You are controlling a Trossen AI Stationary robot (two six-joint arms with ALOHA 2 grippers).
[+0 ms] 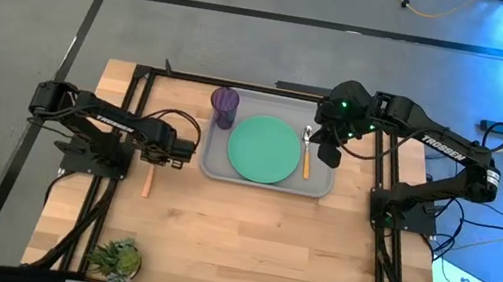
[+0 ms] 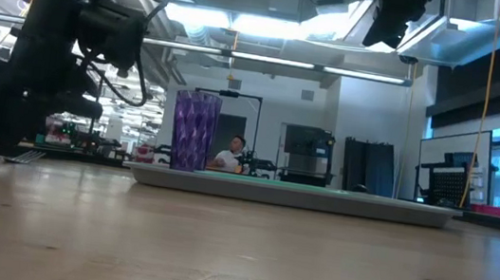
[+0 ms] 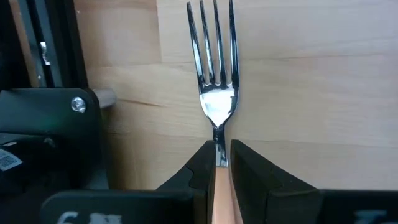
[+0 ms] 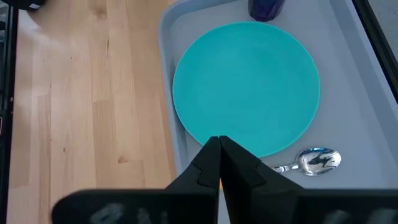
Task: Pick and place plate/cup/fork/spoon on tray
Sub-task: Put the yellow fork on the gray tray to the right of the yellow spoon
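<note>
Now left gripper [image 3: 219,163] clamped on fork [image 3: 216,74] at tray's [image 1: 212,160] nine o'clock. Right gripper [image 4: 220,155] closed, empty, above tray's three o'clock edge. Plate [image 1: 263,149], cup [image 1: 225,106], spoon [image 1: 307,150] on tray.

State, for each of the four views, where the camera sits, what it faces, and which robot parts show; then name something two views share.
High: overhead, facing down; both arms, tray, plate.
Low: table height, facing across; cup, arms above.
Left wrist: behind left gripper, shut on fork.
Right wrist: behind right gripper, over plate, spoon.
Shared: high and right wrist both show the plate.
</note>
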